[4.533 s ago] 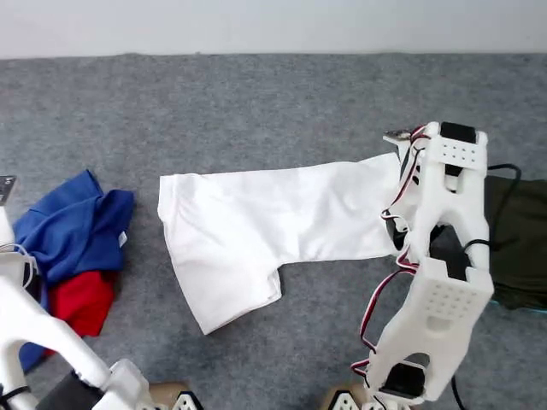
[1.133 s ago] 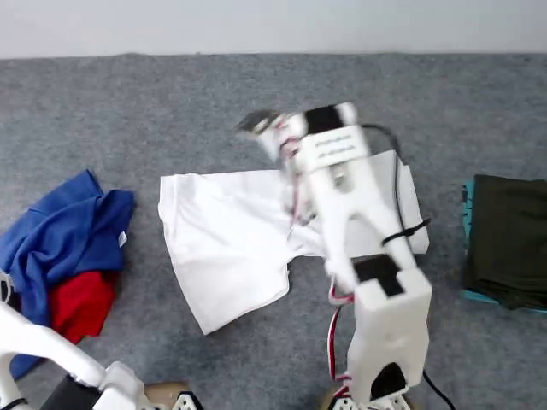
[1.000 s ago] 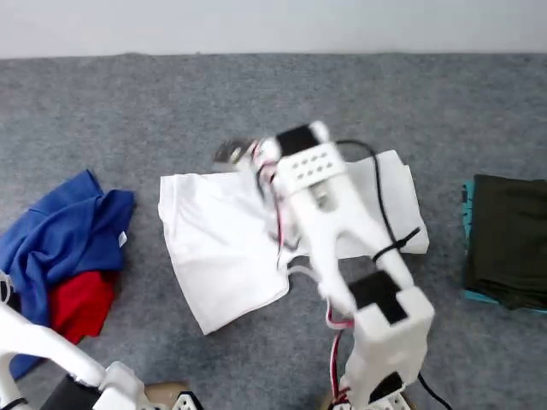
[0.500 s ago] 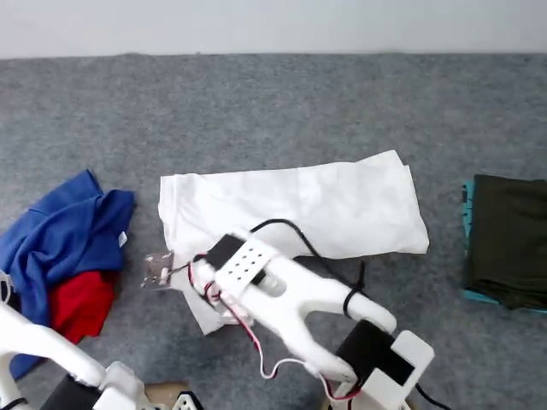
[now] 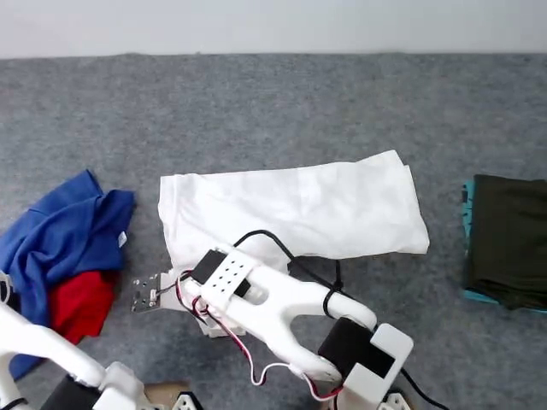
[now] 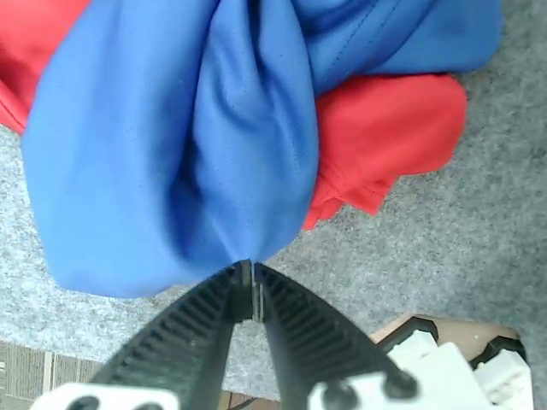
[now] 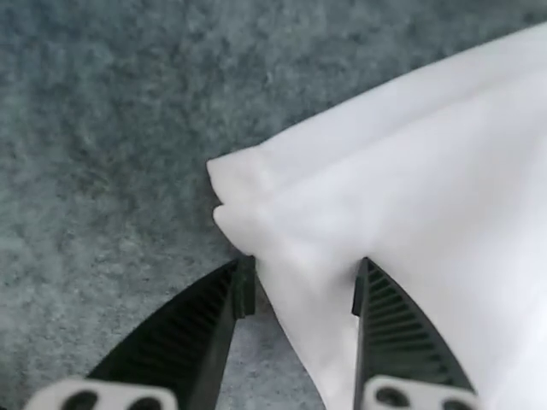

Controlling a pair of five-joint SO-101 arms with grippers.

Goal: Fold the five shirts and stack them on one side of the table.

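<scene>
A white shirt [image 5: 291, 209] lies spread across the middle of the grey table [image 5: 282, 102]. My right arm [image 5: 265, 299] stretches from the front edge over the shirt's front-left sleeve. In the right wrist view my right gripper [image 7: 303, 278] is open, its fingers either side of that white sleeve corner [image 7: 256, 196]. A crumpled blue shirt [image 5: 68, 231] lies on a red shirt [image 5: 81, 303] at the left. My left gripper [image 6: 254, 282] is shut, its tips just at the blue shirt's [image 6: 188, 154] edge, with the red shirt [image 6: 385, 128] beside it.
At the right edge sits a folded dark green shirt [image 5: 506, 239] on top of a teal one [image 5: 467, 295]. The left arm's white base [image 5: 34, 337] stands at the front-left corner. Bare grey carpet stretches along the back of the table.
My right arm has swung from the white shirt's right end, across its middle, to the front-left sleeve. The left arm has drawn back a little, and the coloured pile is unchanged.
</scene>
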